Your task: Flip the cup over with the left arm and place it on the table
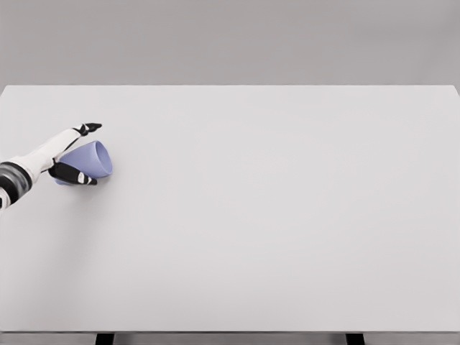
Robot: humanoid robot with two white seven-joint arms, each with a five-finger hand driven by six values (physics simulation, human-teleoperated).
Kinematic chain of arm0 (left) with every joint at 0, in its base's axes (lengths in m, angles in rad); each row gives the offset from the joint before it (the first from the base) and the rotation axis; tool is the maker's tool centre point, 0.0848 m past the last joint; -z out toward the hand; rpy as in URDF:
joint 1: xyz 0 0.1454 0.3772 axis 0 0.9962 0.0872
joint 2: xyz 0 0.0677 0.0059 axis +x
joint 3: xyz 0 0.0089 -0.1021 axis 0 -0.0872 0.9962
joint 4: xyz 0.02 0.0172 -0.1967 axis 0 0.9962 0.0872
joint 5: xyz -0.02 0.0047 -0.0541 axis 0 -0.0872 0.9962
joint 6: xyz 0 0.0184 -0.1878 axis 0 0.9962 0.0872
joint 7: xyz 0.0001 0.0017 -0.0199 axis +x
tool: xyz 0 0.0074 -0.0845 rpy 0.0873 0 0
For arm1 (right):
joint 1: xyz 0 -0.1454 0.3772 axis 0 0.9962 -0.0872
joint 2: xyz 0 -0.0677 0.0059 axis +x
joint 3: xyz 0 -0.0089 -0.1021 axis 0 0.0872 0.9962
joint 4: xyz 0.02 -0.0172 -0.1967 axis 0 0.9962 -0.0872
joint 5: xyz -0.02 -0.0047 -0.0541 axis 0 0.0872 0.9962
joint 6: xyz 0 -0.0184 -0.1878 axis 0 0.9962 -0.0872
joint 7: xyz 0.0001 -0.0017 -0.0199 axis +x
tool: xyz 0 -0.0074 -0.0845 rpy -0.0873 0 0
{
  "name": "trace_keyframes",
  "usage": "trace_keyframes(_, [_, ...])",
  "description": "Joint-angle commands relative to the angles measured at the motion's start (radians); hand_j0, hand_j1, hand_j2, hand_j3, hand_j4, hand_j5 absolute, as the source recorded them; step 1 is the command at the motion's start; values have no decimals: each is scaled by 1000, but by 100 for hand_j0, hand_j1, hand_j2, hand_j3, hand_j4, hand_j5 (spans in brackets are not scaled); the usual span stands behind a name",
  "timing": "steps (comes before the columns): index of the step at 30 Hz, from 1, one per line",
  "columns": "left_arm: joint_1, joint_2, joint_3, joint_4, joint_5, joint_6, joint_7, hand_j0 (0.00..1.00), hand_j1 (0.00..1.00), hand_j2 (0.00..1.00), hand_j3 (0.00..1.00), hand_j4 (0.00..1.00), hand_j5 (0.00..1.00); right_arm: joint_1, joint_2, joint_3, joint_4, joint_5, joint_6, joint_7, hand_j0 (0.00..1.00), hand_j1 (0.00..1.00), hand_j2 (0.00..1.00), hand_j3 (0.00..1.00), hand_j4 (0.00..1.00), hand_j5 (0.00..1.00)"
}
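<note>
**A:** Where is the cup sitting on the table?

**B:** Near the left edge, somewhat closer to the far edge than to the near one. It is pale blue-violet and tipped over, its axis close to level: the open mouth faces right and a little toward the camera, and the closed base points back toward the left edge, hidden behind the hand.

**A:** Which hand is that?

**B:** The left hand. Its white arm comes in from the left edge of the head view, with a dark band showing on the forearm right at the picture's border. The right arm does not appear.

**A:** How do the fingers stand?

**B:** They are apart more than enough to take the cup's body between them. One dark-tipped finger reaches along the upper, far side of the cup, its tip ending just above the rim. A second dark digit lies along the lower, near side, close to the wall. So the cup sits loose between an upper and a lower digit, with the palm around the base end.

**A:** Can you count the other fingers?

**B:** No. They are too small and partly behind the cup to separate.

**A:** Is the cup lifted or lying on the surface?

**B:** I cannot tell for certain. A faint shadow lies directly under it, so it is at or very near the tabletop.
</note>
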Motion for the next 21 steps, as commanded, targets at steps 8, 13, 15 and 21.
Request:
trace_keyframes(8, [-20,-14,-21,-7,-4,52,0,100,100,100,100,100,100,0,0,0,0,-1,1,0,100,100,100,100,100,100])
trace_keyframes(13, [-46,-16,-58,-7,-5,80,0,100,100,100,100,100,100,0,0,0,0,-1,0,0,100,100,100,100,100,100])
trace_keyframes(15, [-48,-17,-58,-8,-5,80,0,100,100,100,100,100,100,0,0,0,0,-1,0,0,100,100,100,100,100,100])
trace_keyframes(21, [-48,-17,-58,-8,-5,82,0,100,100,100,100,100,100,0,0,0,0,1,0,0,100,100,100,100,100,100])
